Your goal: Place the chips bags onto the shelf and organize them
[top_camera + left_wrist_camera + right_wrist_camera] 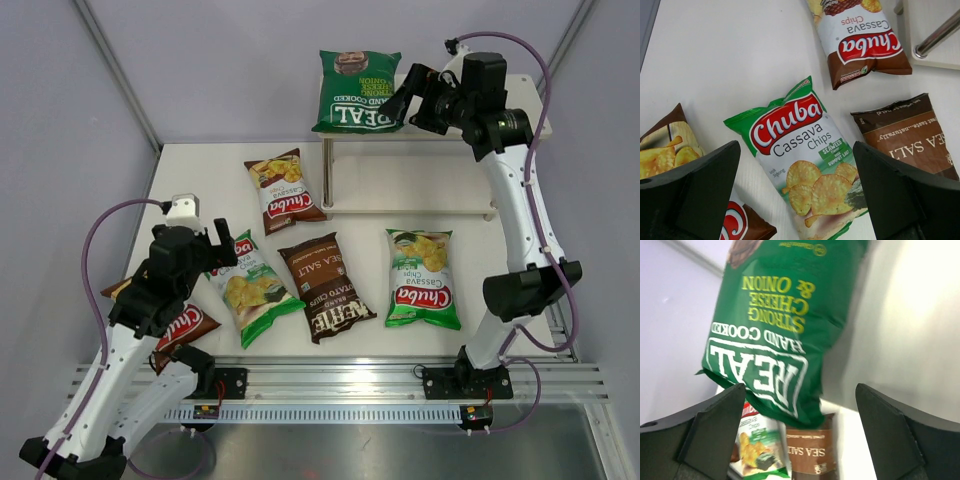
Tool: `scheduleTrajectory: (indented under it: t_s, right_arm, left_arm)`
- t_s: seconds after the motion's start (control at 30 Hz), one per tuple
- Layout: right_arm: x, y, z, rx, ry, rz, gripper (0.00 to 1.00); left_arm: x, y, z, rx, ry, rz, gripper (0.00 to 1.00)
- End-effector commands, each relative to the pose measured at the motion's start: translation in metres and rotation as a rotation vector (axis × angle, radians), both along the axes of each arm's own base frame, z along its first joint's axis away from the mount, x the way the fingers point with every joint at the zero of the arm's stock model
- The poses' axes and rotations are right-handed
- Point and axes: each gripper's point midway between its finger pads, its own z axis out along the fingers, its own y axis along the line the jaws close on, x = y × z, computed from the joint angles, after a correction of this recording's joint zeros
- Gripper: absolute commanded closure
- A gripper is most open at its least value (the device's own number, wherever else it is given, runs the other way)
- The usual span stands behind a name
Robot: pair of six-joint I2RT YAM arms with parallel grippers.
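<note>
The dark green REAL bag (pixel 355 92) lies on the left end of the shelf's top board (pixel 520 100) and overhangs its edge. My right gripper (pixel 410 97) is open just right of the bag, not gripping it. In the right wrist view the bag (pixel 775 325) fills the space ahead of the open gripper (pixel 800 395). My left gripper (pixel 215 250) is open above a light green Chuba bag (pixel 250 288), which lies between the fingers (pixel 705 190) in the left wrist view (pixel 805 165). A brown-red Chuba (pixel 283 190), the Kettle bag (pixel 325 288) and a second light green Chuba (pixel 422 278) lie on the table.
Another brown-red Chuba bag (pixel 185 325) lies partly under the left arm. The shelf's lower board (pixel 410 185) stands at the back right, with a silver leg (pixel 940 32) in the left wrist view. Purple walls enclose the table.
</note>
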Motion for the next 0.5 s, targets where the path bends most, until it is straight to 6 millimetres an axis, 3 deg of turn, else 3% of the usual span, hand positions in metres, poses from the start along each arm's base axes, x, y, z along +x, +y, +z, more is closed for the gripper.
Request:
scheduleTrajectory:
  t_s: [0.0, 0.07, 0.1, 0.17, 0.2, 0.27, 0.3, 0.33, 0.37, 0.4, 0.43, 0.47]
  right_arm:
    - [-0.027, -0.035, 0.038, -0.077, -0.113, -0.136, 0.00]
    - [-0.037, -0.044, 0.037, -0.106, -0.124, -0.162, 0.01]
    - [-0.052, -0.052, 0.052, -0.109, -0.163, -0.187, 0.01]
    - [-0.064, -0.057, 0.048, -0.114, -0.167, -0.201, 0.01]
    - [-0.084, -0.061, 0.063, -0.101, -0.217, -0.206, 0.01]
    - [-0.094, -0.062, 0.052, -0.069, -0.219, -0.218, 0.01]
    - [-0.119, -0.063, 0.067, -0.033, -0.274, -0.203, 0.00]
    - [-0.121, -0.059, 0.053, 0.004, -0.262, -0.196, 0.01]
    - [-0.131, -0.058, 0.052, 0.027, -0.275, -0.183, 0.01]
    - [-0.154, -0.056, 0.062, 0.062, -0.318, -0.149, 0.00]
    - [-0.158, -0.053, 0.045, 0.082, -0.287, -0.139, 0.01]
    - [-0.173, -0.052, 0.048, 0.100, -0.304, -0.121, 0.01]
  left_arm:
    - [0.008, 0.015, 0.008, -0.012, -0.013, 0.117, 0.01]
    - [0.009, 0.022, 0.004, -0.011, 0.009, 0.168, 0.01]
    - [0.009, 0.025, 0.004, -0.014, 0.011, 0.189, 0.01]
    - [0.008, 0.035, 0.000, -0.015, 0.036, 0.258, 0.01]
    - [0.007, 0.038, -0.001, -0.017, 0.044, 0.287, 0.01]
    - [0.004, 0.047, -0.007, -0.027, 0.069, 0.360, 0.01]
    - [0.003, 0.048, -0.011, -0.036, 0.083, 0.374, 0.01]
    - [0.001, 0.050, -0.018, -0.046, 0.101, 0.394, 0.01]
    - [-0.002, 0.049, -0.023, -0.085, 0.109, 0.420, 0.01]
    - [-0.004, 0.050, -0.026, -0.111, 0.111, 0.437, 0.01]
    - [-0.005, 0.045, -0.033, -0.147, 0.123, 0.430, 0.01]
    - [-0.007, 0.043, -0.045, -0.196, 0.126, 0.443, 0.01]
